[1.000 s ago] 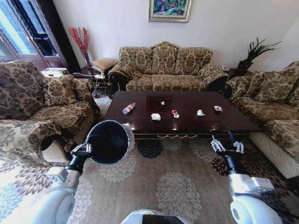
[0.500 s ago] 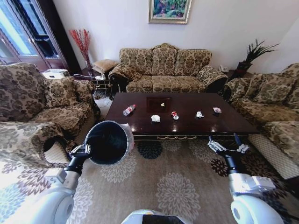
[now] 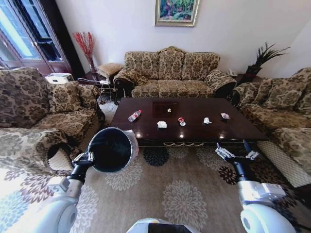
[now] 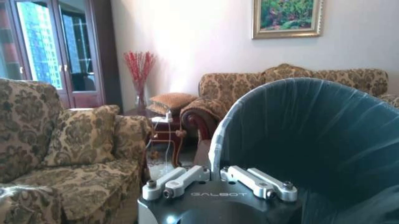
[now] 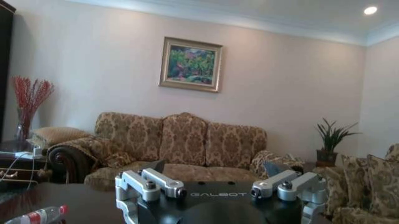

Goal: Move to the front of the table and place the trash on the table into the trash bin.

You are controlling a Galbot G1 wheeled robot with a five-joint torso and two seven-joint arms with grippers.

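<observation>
Trash sits spread along the dark wooden table [image 3: 146, 133], which fills the middle of my head view with sofas on three sides. From left to right I read a clear bottle [image 3: 134, 115] with a red label lying on its side, a crumpled white tissue [image 3: 162, 124], a small red-and-white can [image 3: 181, 121], another white tissue [image 3: 207, 120] and a wrapper [image 3: 225, 116] near the table's right end. A tiny yellowish scrap [image 3: 169, 110] lies on the square inlay behind them.

My left gripper [image 3: 81, 158], at lower left of the head view, has its fingers [image 4: 176, 179] clamped on the rim of the black trash bin [image 3: 112, 148], holding it tipped so its mouth faces the camera (the whitish liner shows around the rim). The bin hangs over the patterned carpet, short of the table's front left corner.

My right gripper [image 3: 236, 154] hovers at lower right, just in front of the table's front edge, fingers [image 5: 147, 182] spread wide and holding nothing. In the right wrist view the bottle [image 5: 34, 217] lies at lower left.
</observation>
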